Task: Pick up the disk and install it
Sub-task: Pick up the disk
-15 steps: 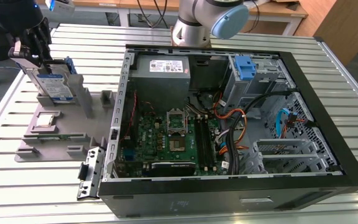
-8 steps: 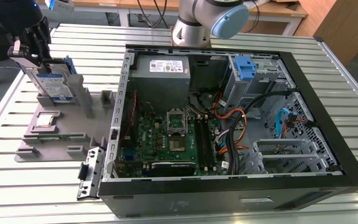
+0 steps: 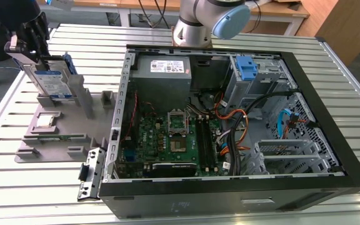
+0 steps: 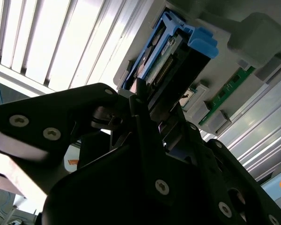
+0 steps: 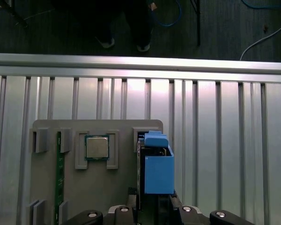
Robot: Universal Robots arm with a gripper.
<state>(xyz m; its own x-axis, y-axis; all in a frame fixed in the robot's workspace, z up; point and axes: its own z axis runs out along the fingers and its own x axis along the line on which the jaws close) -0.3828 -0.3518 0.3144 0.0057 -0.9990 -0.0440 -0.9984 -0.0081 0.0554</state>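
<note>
The disk (image 3: 53, 82) stands on edge at the far left of the exterior view, silver with a blue-and-white label and a blue carrier frame, its lower edge at a slot of the grey fixture plate (image 3: 55, 146). My gripper (image 3: 38, 60) comes down on its upper edge, fingers on both faces, shut on it. In the second wrist view the black fingers (image 4: 139, 91) clamp the disk (image 4: 171, 56) near its connector end. In the first wrist view the disk (image 5: 158, 165) is seen edge-on, with the gripper (image 5: 152, 204) right behind it.
The fixture plate also carries a processor chip (image 3: 47, 120) and a green memory stick (image 3: 52, 137). To the exterior view's right lies the open computer case (image 3: 348, 154) with motherboard, grey power-supply box (image 3: 162, 68), cables and a blue bracket (image 3: 245, 68) at the drive bay. A person's shoes (image 5: 105, 42) stand beyond the table edge.
</note>
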